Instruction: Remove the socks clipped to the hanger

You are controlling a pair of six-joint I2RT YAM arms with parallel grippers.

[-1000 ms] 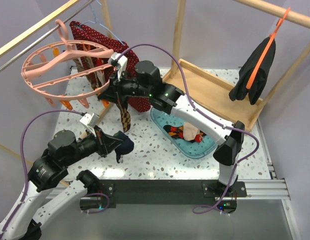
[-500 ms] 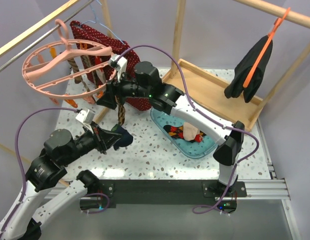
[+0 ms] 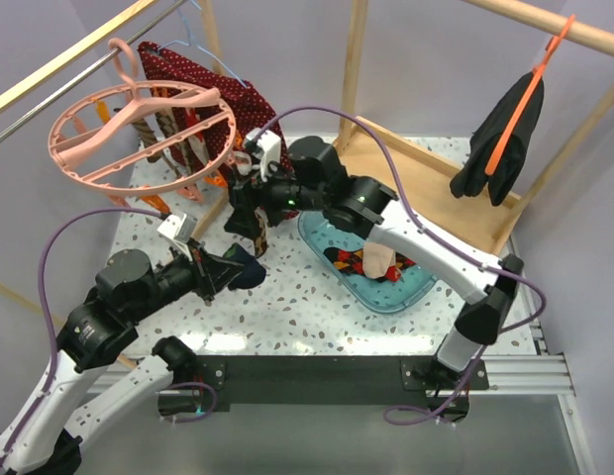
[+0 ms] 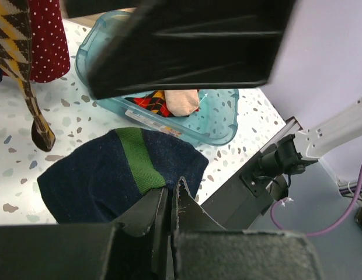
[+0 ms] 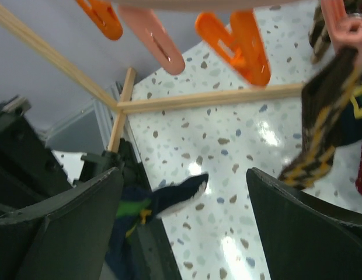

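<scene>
Clearly soft, light cloth. Navy sock (image 4: 105, 175) limp, pinched at green cuff by left gripper (image 4: 169, 204), well above table, apart from hanger (image 3: 139, 129). Right gripper (image 5: 184, 181) spread wide, empty, near brown argyle sock (image 5: 324, 128) dangling from pink clip (image 5: 344, 26). Best hold: close under clip, since fabric probably stretches.

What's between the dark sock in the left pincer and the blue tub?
Only bare speckled tabletop, clearest in the top view, between the navy sock and the tub.
</scene>
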